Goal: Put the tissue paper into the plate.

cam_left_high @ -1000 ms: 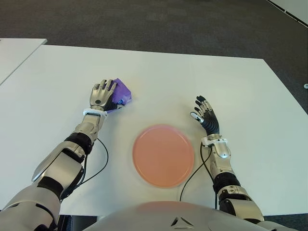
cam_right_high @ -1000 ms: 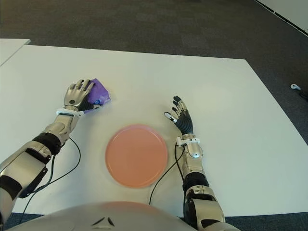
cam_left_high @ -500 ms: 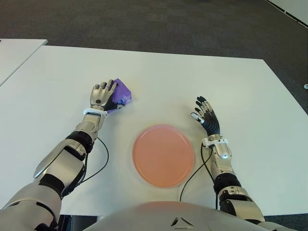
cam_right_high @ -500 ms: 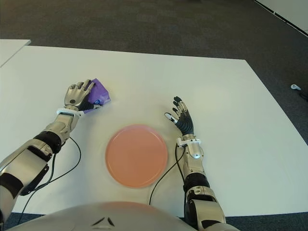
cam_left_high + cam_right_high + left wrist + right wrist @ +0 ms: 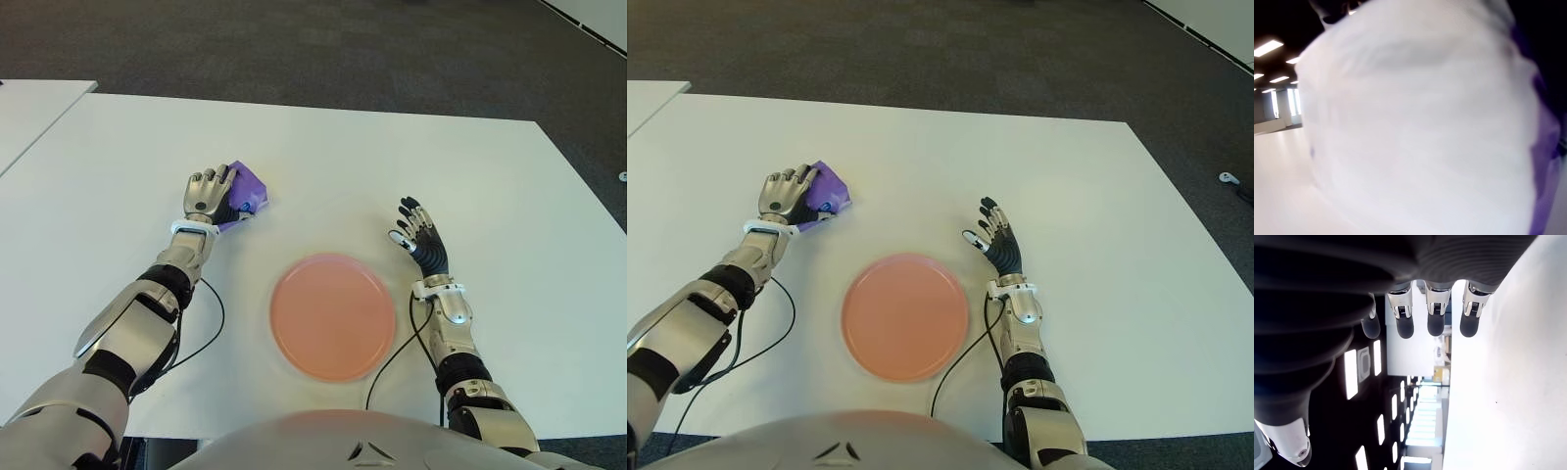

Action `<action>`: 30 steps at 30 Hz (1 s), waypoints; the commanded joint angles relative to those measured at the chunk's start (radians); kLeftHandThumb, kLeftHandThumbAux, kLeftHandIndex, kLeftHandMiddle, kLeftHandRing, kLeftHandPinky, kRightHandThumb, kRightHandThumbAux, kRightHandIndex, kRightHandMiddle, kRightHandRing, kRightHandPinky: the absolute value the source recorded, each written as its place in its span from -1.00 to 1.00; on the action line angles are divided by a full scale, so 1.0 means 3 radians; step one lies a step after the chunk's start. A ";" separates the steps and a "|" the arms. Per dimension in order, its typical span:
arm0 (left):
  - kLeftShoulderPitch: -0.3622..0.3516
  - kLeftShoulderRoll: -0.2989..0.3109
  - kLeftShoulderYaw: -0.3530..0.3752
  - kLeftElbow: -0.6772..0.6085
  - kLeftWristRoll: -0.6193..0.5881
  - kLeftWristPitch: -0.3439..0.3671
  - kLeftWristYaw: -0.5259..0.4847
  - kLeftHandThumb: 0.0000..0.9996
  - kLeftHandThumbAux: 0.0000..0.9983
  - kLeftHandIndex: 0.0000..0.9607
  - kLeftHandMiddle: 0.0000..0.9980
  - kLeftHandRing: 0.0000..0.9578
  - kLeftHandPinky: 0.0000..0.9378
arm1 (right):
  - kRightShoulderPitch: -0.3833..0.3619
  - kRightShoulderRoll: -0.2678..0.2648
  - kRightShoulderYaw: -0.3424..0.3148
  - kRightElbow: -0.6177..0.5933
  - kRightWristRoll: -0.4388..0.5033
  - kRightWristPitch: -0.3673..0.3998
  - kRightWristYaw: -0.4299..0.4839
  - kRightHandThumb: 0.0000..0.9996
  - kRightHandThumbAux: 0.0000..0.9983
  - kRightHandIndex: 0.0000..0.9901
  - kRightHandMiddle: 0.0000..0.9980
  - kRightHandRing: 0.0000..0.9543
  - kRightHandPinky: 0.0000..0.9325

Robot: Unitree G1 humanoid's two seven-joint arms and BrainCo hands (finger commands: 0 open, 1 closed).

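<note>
The left hand [image 5: 209,194] is at the left side of the purple and white tissue [image 5: 247,188] pack, fingers curled onto it on the white tabletop [image 5: 392,157]. Right hand [image 5: 419,238] spread, empty, beside the smooth round pink plate [image 5: 332,315].

White tabletop [image 5: 323,157] over dark grey carpet [image 5: 294,49], a second white table [image 5: 29,108] at left.

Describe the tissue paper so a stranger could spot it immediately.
Start at the white table and find the round salmon-pink plate near its front edge. Beyond it, to the robot's left, the left hand is at the left side of the tissue paper. It is a small purple and white pack, the only purple thing there.
</note>
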 commanded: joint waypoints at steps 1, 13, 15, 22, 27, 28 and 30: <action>0.0360 -0.0146 -0.0023 0.0309 -0.0130 -0.0281 0.0107 0.37 0.36 -0.16 0.21 0.29 0.41 | 0.0757 0.0058 -0.0036 0.0448 0.0010 0.0173 0.0010 -0.70 0.29 -1.00 -0.98 -1.00 -0.96; 0.0328 -0.0127 0.0020 0.0424 -0.0274 -0.0733 0.0438 0.49 0.40 -0.08 0.64 0.71 0.75 | 0.0740 0.0057 -0.0034 0.0463 0.0010 0.0179 0.0005 -0.70 0.29 -1.00 -0.98 -1.00 -0.96; 0.0315 -0.0131 0.0011 0.0442 -0.0270 -0.0748 0.0474 0.49 0.40 -0.08 0.65 0.73 0.75 | 0.0734 0.0058 -0.0033 0.0471 0.0009 0.0180 0.0002 -0.70 0.29 -1.00 -0.98 -1.00 -0.96; 0.0269 -0.0135 -0.0033 0.0491 -0.0237 -0.0765 0.0552 0.50 0.40 -0.08 0.69 0.76 0.76 | 0.0716 0.0059 -0.0030 0.0484 0.0008 0.0186 -0.0004 -0.70 0.29 -1.00 -0.98 -1.00 -0.96; 0.0249 -0.0140 -0.0040 0.0508 -0.0241 -0.0778 0.0578 0.50 0.40 -0.08 0.70 0.77 0.75 | 0.0702 0.0060 -0.0029 0.0493 0.0005 0.0192 -0.0010 -0.70 0.29 -1.00 -0.98 -1.00 -0.96; 0.0248 -0.0140 -0.0040 0.0508 -0.0242 -0.0783 0.0585 0.50 0.40 -0.08 0.70 0.77 0.75 | 0.0701 0.0060 -0.0028 0.0494 0.0005 0.0192 -0.0011 -0.70 0.29 -1.00 -0.98 -1.00 -0.96; 0.0249 -0.0139 -0.0042 0.0508 -0.0243 -0.0790 0.0601 0.50 0.40 -0.08 0.70 0.77 0.75 | 0.0701 0.0060 -0.0028 0.0494 0.0006 0.0192 -0.0011 -0.70 0.29 -1.00 -0.98 -1.00 -0.96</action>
